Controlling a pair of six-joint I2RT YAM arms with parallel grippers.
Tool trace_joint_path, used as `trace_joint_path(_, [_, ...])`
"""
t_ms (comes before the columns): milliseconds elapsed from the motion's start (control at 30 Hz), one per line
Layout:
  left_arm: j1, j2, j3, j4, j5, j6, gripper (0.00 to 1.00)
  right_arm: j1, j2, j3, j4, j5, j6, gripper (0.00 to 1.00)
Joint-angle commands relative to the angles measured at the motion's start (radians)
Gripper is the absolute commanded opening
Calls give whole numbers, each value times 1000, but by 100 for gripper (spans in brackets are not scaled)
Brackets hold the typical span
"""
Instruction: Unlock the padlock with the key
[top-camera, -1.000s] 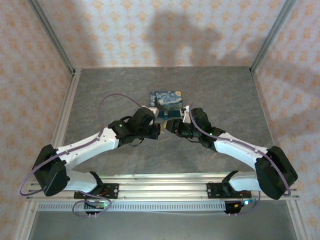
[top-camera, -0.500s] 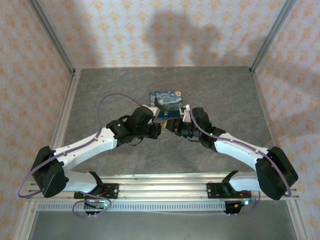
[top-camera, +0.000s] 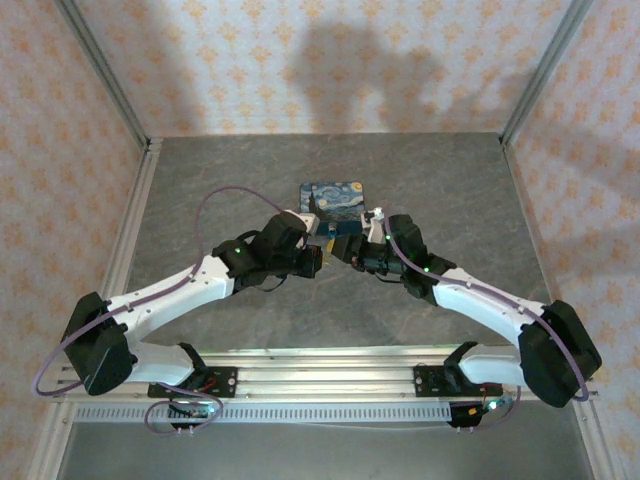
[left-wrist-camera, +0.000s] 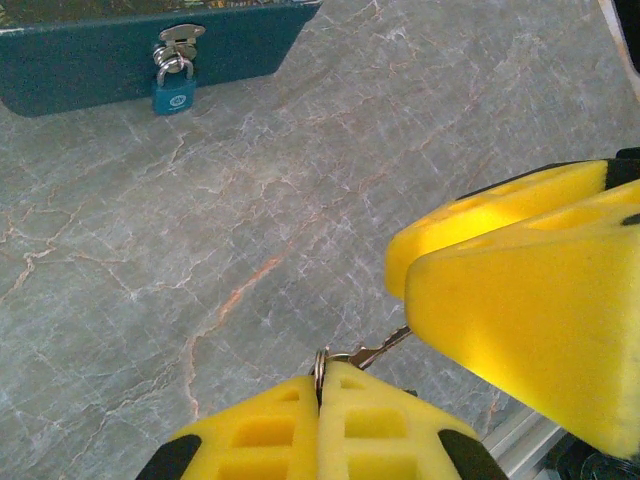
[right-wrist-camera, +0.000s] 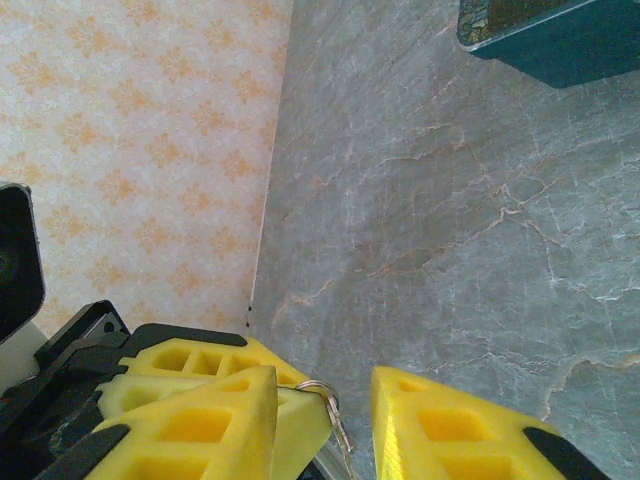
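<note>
Left wrist view puts the key (left-wrist-camera: 376, 351) right at the tips of the left hand (left-wrist-camera: 320, 388). That hand's yellow fingers are pressed together on the key's ring (left-wrist-camera: 320, 362), and the thin blade pokes out sideways above the desk (left-wrist-camera: 300, 220). In the right wrist view the right hand (right-wrist-camera: 325, 380) has its fingers spread. The ring and key hang in the gap between them, and neither pad visibly touches the metal. The padlock (left-wrist-camera: 172, 92) hangs by its shackle from the hasp (left-wrist-camera: 178, 38) on the front wall of the tin (left-wrist-camera: 90, 70). It is well apart from both hands and looks locked.

The key is probably light, stiff and slick, and it is tiny against the soft foam fingers. Held only by the ring it can likely swivel, so the blade's direction is not fixed. A firmer hold would pinch the flat faces of the key's head and leave the whole blade free.

The padlock also looks light and dangles loosely, so it would probably swing away under a push. It would be steadied best by its flat sides. Its keyway cannot be made out.
</note>
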Motion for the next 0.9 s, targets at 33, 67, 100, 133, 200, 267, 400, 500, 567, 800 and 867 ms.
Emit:
trace_joint_path(33, [11, -24, 26, -6, 11, 8, 0, 14, -7, 27, -12, -9, -28, 31])
trace_joint_path(67, [12, -25, 26, -4, 12, 9, 0, 15, -6, 28, -15, -6, -30, 31])
trace_joint_path(100, [12, -25, 26, -5, 13, 8, 0, 16, -3, 27, -16, -7, -30, 31])
trace_joint_path(133, [13, -27, 25, -5, 14, 8, 0, 18, 1, 27, -16, -7, -31, 31])
trace_joint_path(200, [12, -30, 26, -5, 14, 9, 0, 19, 6, 29, -14, -7, -31, 29])
trace_joint_path(267, [13, -32, 26, -4, 15, 9, 0, 22, 11, 30, -13, -8, -31, 28])
trace_joint_path(400, [12, -34, 22, 0, 23, 9, 0, 22, 15, 30, -11, -2, -33, 21])
trace_joint_path(500, [12, -35, 19, 2, 29, -20, 0, 22, 14, 27, -10, 7, -34, 14])
trace_joint_path(567, [12, -35, 16, 5, 32, -22, 0, 22, 14, 25, -8, 7, -38, 9])
trace_joint_path(800, [12, -45, 10, 9, 29, -14, 0, 22, -9, 20, -11, 8, -106, 0])
trace_joint_path(867, [13, -55, 1, 14, 19, -8, 1, 22, -27, 33, -55, 12, -169, 0])
